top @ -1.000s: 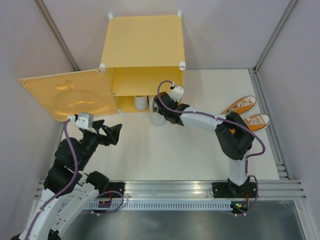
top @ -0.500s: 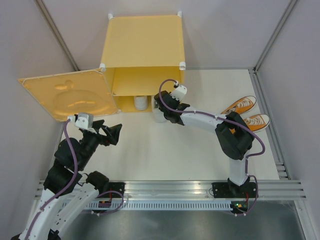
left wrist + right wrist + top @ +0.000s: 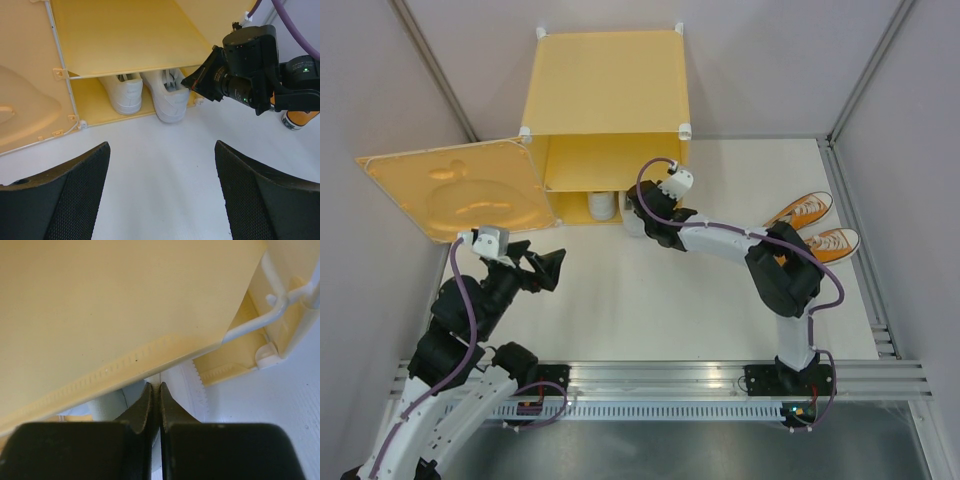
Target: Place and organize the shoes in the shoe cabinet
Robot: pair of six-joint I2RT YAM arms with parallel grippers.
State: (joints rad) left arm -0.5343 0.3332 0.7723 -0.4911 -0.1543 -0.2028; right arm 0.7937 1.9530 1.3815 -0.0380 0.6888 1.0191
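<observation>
Yellow-orange cabinet (image 3: 605, 80); white sneakers (image 3: 167, 97); orange sneakers (image 3: 800, 210), seemingly white-toed.

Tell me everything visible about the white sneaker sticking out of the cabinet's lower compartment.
The white sneaker is an all-white low-top with a smooth, leather-like upper and a ridged sole edge. It stands on its sole in the shoe cabinet's lower compartment, heel outward and jutting past the front edge, right of its mate. The shut right gripper meets its collar; any pinch is unclear.

Cannot see the toes of the white sneakers (image 3: 167, 100), tucked under the shelf (image 3: 125, 45). From above, cannot see most of the right one, nor the orange sneakers' (image 3: 807, 209) left ends, behind the right arm (image 3: 720, 238). Get only a blurred white sliver from the right wrist.
</observation>
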